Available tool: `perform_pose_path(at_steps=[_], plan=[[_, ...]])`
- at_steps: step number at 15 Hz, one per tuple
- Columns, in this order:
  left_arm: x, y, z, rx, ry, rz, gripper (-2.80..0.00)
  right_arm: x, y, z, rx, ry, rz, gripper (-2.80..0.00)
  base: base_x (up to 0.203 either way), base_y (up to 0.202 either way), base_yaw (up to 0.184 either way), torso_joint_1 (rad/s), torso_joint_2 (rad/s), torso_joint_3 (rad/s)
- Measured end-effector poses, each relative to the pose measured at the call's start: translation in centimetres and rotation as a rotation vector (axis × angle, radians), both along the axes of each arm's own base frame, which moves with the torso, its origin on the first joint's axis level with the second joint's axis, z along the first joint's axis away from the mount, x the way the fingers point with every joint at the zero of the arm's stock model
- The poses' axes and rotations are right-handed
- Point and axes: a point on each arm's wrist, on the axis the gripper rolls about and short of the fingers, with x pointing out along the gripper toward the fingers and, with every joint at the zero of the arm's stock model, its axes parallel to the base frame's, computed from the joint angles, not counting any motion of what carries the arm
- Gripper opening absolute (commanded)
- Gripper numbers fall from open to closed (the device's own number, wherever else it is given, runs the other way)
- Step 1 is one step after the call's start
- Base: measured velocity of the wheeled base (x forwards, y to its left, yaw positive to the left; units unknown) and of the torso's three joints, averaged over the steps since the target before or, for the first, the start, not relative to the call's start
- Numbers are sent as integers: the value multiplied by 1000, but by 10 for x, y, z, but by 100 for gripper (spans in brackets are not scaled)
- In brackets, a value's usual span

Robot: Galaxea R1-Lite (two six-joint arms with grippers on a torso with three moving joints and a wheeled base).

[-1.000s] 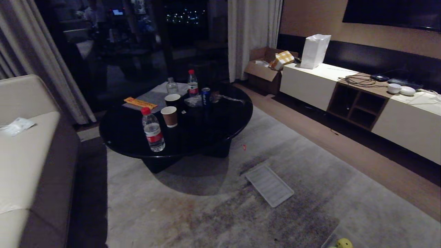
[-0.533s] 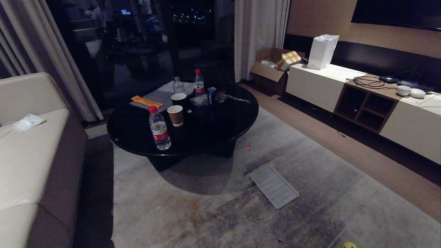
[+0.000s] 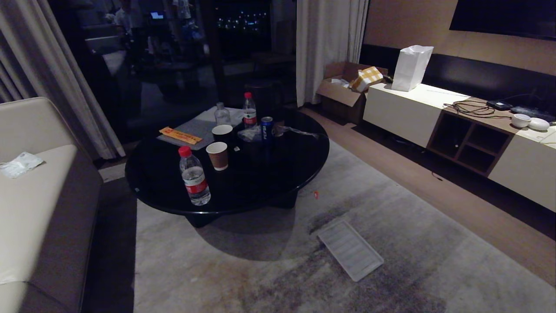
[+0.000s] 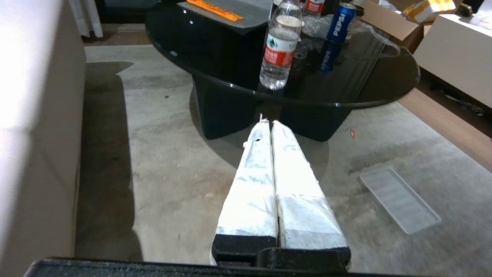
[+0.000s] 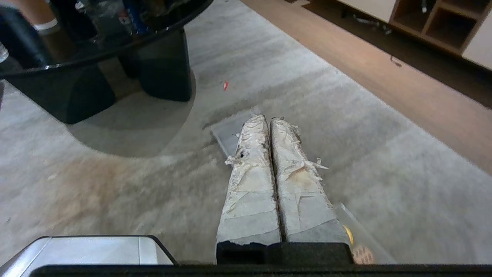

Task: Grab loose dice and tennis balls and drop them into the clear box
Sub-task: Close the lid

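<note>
Neither arm shows in the head view, and no dice, tennis balls or clear box appear there. In the right wrist view, a corner of the clear box (image 5: 363,231) lies on the carpet just beside and under my right gripper (image 5: 268,119). Inside it a tan die (image 5: 363,254) with pips shows, along with a yellow sliver (image 5: 348,234) that could be a ball or a die. The right gripper is shut and holds nothing. My left gripper (image 4: 268,122) is also shut and empty, pointing over bare carpet toward the table's base.
The flat ribbed lid (image 3: 350,249) lies on the grey carpet ahead of me. Beyond it stands a round black table (image 3: 282,174) with water bottles, paper cups and a can. A sofa (image 3: 30,208) runs along the left and a low cabinet (image 3: 408,115) along the right.
The whole head view has shifted, so the camera moved. The box corner with a yellow-green ball at the bottom right has slid out of the picture.
</note>
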Motion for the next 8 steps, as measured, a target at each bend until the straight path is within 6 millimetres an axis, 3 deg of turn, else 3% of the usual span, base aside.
perform_pose_path(at_steps=[6, 8], plan=[[0, 0, 0, 0, 0, 0, -280, 0, 0, 0, 0, 0, 0, -280, 178, 0, 2, 4, 1, 3], [0, 0, 0, 0, 0, 0, -280, 0, 0, 0, 0, 0, 0, -280, 44, 0, 0, 3, 5, 0]])
